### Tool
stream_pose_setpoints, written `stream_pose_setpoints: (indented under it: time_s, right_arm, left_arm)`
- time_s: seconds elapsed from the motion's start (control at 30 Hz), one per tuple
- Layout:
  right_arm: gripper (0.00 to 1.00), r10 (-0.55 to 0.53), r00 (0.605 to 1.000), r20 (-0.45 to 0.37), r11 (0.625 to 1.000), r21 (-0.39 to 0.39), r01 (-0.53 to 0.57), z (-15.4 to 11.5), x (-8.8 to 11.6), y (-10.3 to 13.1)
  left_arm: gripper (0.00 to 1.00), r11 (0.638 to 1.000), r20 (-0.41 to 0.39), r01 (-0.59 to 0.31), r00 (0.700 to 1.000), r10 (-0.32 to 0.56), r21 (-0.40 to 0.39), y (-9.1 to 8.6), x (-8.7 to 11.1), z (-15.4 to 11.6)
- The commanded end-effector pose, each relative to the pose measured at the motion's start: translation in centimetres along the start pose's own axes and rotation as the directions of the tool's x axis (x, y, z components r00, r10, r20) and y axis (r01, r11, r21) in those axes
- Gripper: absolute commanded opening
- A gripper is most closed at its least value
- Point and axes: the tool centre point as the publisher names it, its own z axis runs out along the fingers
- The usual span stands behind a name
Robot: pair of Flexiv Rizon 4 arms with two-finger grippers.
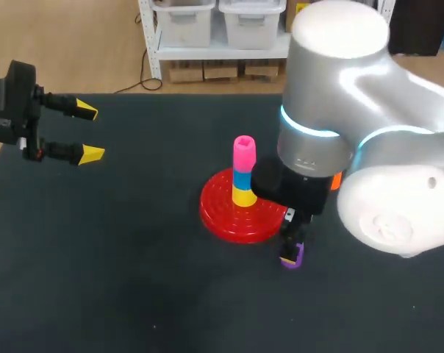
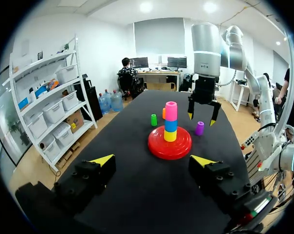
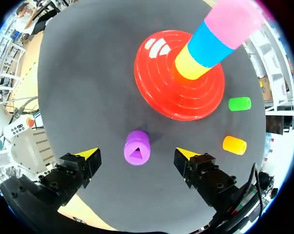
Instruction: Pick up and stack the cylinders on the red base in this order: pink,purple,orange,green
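Head view: the pink cylinder is found already seated on the red base, above a blue piece and a yellow piece. The left tool is held wide open and empty, well apart from the base, over the dark surface.

Left wrist view: the right tool is spread open above the purple cylinder, with nothing gripped. The green cylinder and orange cylinder are noted beyond the base.

Right wrist view: the purple cylinder is seen between the open fingers, untouched. Three are judged left to stack, with purple next.
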Motion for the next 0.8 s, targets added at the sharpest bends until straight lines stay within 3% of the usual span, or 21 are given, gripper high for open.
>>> stream_pose_setpoints:
  time_s: [0.03,0.23,0.27,0.37,0.5,0.63,0.7,0.8]
  right_arm:
    - [1.00,0.001,1.000,-0.024,1.000,-0.010,-0.001,0.5,-0.9,-0.4]
    - [0.95,-0.001,0.999,-0.035,1.000,-0.011,0.000,0.7,-0.5,-0.4]
    - [0.89,-0.001,0.999,-0.036,1.000,-0.012,0.000,0.7,-0.4,-0.4]
    - [0.88,0.001,0.999,-0.039,1.000,-0.014,-0.002,0.9,0.0,-0.3]
    - [0.76,0.007,0.999,-0.042,1.000,-0.019,-0.008,1.0,0.2,-0.3]
    - [0.43,0.011,0.999,-0.040,1.000,-0.027,-0.012,1.0,0.2,-0.2]
    - [0.00,0.012,0.999,-0.042,1.000,-0.028,-0.014,0.8,0.3,-0.2]
    - [0.00,0.017,0.999,-0.051,0.999,-0.029,-0.019,-0.4,0.5,0.0]
  left_arm:
    - [1.00,1.000,0.005,-0.003,1.000,0.003,-0.002,0.0,0.1,0.0]
    - [1.00,1.000,0.005,-0.003,1.000,0.003,-0.002,0.0,0.1,0.0]
    - [1.00,1.000,0.005,-0.003,1.000,0.003,-0.002,0.0,0.1,0.0]
    - [1.00,1.000,0.005,-0.003,1.000,0.003,-0.002,0.0,0.1,0.0]
    - [1.00,1.000,0.005,-0.003,1.000,0.003,-0.002,0.0,0.1,0.0]
    - [1.00,1.000,0.005,-0.003,1.000,0.003,-0.002,0.0,0.1,0.0]
    - [1.00,1.000,0.005,-0.003,1.000,0.003,-0.002,0.0,0.1,0.0]
    - [1.00,1.000,0.005,-0.003,1.000,0.003,-0.002,0.0,0.1,0.0]
